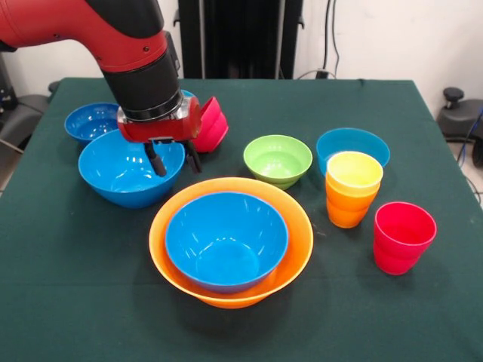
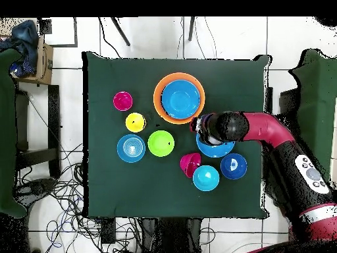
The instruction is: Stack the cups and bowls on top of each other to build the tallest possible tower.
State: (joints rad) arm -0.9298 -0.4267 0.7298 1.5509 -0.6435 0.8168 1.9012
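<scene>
Gripper (image 1: pixel 173 159) of mine hangs with its two dark fingers spread and empty over the rim of a large blue bowl (image 1: pixel 124 175). At its 5 o'clock in the front view sits the orange bowl (image 1: pixel 294 249), another blue bowl (image 1: pixel 226 240) nested inside it. A pink bowl (image 1: pixel 213 127) lies tipped on its side at my 1 o'clock. Further toward 3 o'clock stand a green bowl (image 1: pixel 278 159), a yellow cup (image 1: pixel 354 170) nested in an orange cup (image 1: pixel 346 209), and a red cup (image 1: pixel 402 237).
</scene>
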